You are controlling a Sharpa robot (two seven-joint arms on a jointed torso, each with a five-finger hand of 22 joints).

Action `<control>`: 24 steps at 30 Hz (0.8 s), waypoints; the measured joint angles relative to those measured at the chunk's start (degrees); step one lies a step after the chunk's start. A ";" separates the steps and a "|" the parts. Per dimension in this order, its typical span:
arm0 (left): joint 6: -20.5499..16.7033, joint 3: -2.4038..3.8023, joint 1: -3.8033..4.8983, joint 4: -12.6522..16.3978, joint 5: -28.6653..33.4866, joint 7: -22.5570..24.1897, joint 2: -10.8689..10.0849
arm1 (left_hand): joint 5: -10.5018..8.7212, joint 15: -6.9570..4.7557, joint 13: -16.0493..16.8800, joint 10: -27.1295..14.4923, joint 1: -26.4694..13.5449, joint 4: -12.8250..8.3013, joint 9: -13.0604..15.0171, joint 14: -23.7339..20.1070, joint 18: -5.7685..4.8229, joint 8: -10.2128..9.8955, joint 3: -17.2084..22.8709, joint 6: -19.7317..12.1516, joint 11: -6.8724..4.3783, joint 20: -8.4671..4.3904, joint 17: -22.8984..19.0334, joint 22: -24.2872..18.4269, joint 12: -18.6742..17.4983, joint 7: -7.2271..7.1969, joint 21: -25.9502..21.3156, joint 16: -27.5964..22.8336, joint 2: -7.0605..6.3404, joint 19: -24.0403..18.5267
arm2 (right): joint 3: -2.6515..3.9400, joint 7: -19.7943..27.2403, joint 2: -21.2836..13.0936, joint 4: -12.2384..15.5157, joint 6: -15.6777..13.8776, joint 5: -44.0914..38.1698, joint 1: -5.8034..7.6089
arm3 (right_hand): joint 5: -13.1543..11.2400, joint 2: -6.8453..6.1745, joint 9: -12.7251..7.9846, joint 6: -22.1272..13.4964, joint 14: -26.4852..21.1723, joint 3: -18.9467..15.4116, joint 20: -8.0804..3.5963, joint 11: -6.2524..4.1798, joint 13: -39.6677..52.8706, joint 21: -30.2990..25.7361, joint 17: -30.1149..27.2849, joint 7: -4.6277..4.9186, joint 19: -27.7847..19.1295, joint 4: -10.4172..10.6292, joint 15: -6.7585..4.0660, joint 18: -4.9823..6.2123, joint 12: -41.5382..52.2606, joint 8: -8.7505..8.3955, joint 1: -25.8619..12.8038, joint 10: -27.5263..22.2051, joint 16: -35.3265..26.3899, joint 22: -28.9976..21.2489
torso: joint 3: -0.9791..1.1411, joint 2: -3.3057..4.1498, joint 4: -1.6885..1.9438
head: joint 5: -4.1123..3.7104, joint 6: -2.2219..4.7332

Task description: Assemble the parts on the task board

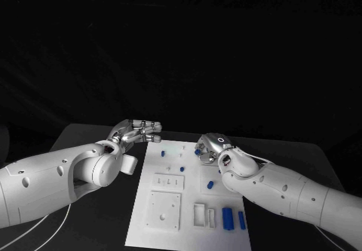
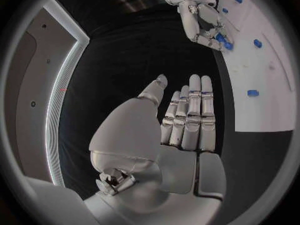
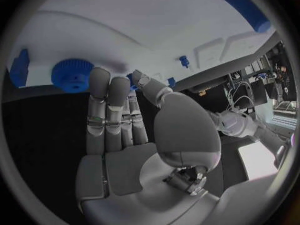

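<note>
Left arm: comes in from the left side of the head view, white, above the black table.
Left hand: hovers just off the board's far left corner, over the table; in its wrist view the fingers lie straight and side by side, the thumb apart, nothing in them, so it is released.
Board: white plate in the middle of the table, long side running away from the robot.
Parts, far end: one blue part near the left edge, another small one a little nearer the robot toward the middle.
Parts, middle: a blue part lies near the right edge, just beside the right arm.
Parts, near end: two blue bars stand side by side at the right, with white pieces to their left.
Right hand: at the board's far right edge, bent down over it. A blue part sits at its fingertips; in its wrist view the fingers reach to a round toothed blue part on the board. It seems to touch that part, but I cannot tell whether it grasps it.
</note>
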 measured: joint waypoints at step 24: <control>-0.04 -0.01 0.00 -0.47 -0.78 -0.05 0.36 | 0.00 0.00 -0.01 0.00 -0.21 0.00 0.00 0.00 0.00 0.00 0.00 0.00 0.00 0.00 0.00 -0.08 0.00 0.00 0.00 0.00 0.21 0.00 | -0.01 -3.56 3.72 0.15 -2.48 -7.36 1.13 | -1.27 -0.19 0.00 0.59 0.03 0.40 -0.18 -0.61 -0.03 -0.91 0.47 -0.19 -0.22 -0.22 0.00 -0.61 0.08 -0.18 0.19 0.78 0.00 2.63 | -0.16 0.16 0.25 | 0.30 1.20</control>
